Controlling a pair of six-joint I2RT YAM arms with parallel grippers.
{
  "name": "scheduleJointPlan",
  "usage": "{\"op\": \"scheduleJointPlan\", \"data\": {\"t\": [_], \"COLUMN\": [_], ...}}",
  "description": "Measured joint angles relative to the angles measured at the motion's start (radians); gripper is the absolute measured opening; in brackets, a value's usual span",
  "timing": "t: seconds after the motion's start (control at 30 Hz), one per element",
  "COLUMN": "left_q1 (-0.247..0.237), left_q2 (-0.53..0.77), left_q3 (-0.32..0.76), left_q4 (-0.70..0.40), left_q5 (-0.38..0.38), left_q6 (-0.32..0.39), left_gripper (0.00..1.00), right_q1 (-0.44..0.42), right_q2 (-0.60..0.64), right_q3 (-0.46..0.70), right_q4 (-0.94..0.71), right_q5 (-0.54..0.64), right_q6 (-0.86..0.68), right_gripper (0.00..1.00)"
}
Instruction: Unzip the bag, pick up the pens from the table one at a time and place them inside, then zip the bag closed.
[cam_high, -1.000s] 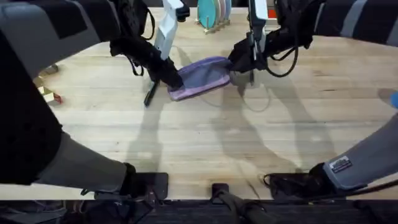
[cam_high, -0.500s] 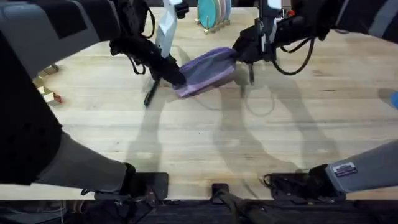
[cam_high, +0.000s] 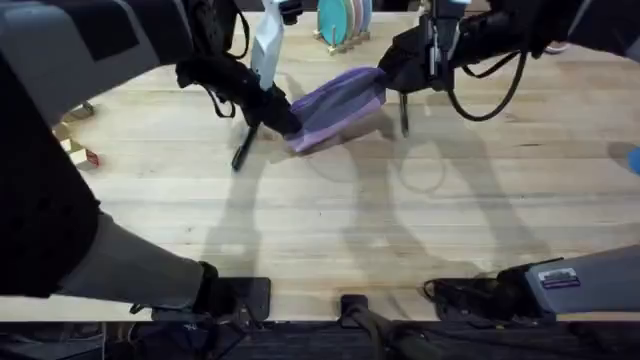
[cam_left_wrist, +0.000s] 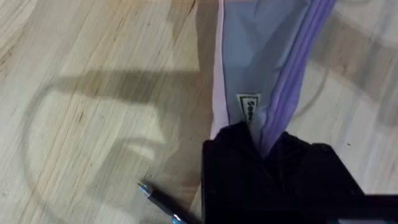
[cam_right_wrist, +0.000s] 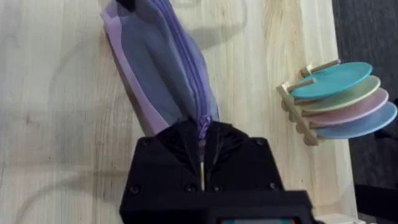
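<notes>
The lavender bag (cam_high: 338, 103) hangs stretched and tilted between both grippers, just above the table (cam_high: 320, 230). My left gripper (cam_high: 285, 123) is shut on its nearer left end; in the left wrist view the bag (cam_left_wrist: 267, 62) runs away from that gripper (cam_left_wrist: 264, 142). My right gripper (cam_high: 387, 72) is shut on the raised right end, where the zipper line of the bag (cam_right_wrist: 163, 74) runs into that gripper (cam_right_wrist: 202, 135). One black pen (cam_high: 242, 151) lies left of the bag, and its tip shows as a pen (cam_left_wrist: 158, 202) in the left wrist view. A second pen (cam_high: 404, 114) lies to the bag's right.
A wooden rack of coloured discs (cam_high: 340, 20) stands at the back edge, also seen as a rack (cam_right_wrist: 339, 99) beside the right gripper. Small wooden and red pieces (cam_high: 76, 150) lie at the far left. A blue object (cam_high: 633, 158) sits at the right edge.
My right gripper has moved back and to the right, lifting the bag's right end. The bag has shifted slightly right and tilted up. The left gripper has stayed put.
</notes>
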Motion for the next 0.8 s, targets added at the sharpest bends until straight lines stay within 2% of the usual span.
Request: {"op": "scheduleJointPlan", "data": {"t": [0.8], "left_q1": [-0.002], "left_q2": [0.0], "left_q3": [0.001], "left_q4": [0.0], "left_q5": [0.016], "left_q6": [0.0], "left_gripper": [0.043], "right_q1": [0.0], "right_q2": [-0.043], "right_q3": [0.0], "right_q4": [-0.006], "right_q5": [0.0], "right_q6": [0.0], "right_gripper": [0.031]}}
